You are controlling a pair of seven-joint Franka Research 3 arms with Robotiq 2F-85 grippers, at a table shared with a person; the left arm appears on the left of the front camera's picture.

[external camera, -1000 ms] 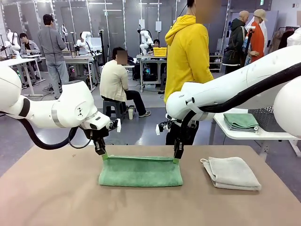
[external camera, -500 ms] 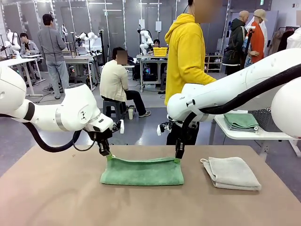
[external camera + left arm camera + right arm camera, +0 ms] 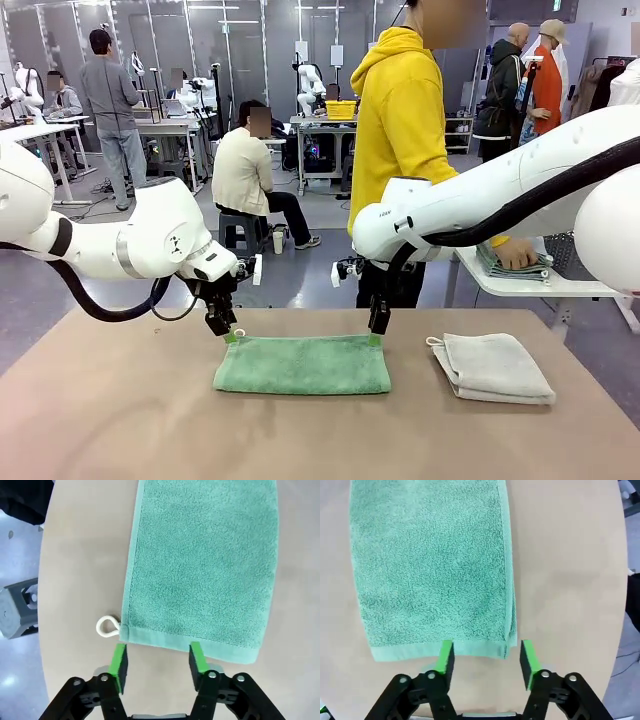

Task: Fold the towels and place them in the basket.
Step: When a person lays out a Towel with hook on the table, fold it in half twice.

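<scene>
Both grips are now released. The left gripper (image 3: 230, 335) and right gripper (image 3: 375, 338) stand part open and empty over the far corners of the green towel (image 3: 300, 365), centre frame. This fold appears complete.

The green towel (image 3: 302, 364) is soft terry cloth with a nubby, matt pile and a flatter woven hem. Its corner loop (image 3: 107, 626) is smooth white cord. The pale grey towel (image 3: 493, 367) shows the same fuzzy nap. The tabletop (image 3: 100, 420) is smooth, matt tan. The left gripper (image 3: 157, 652) and right gripper (image 3: 486, 649) are hard black material with a dull sheen, faced with matt green pads (image 3: 119, 660). The arm shells (image 3: 150, 240) are glossy white.
</scene>
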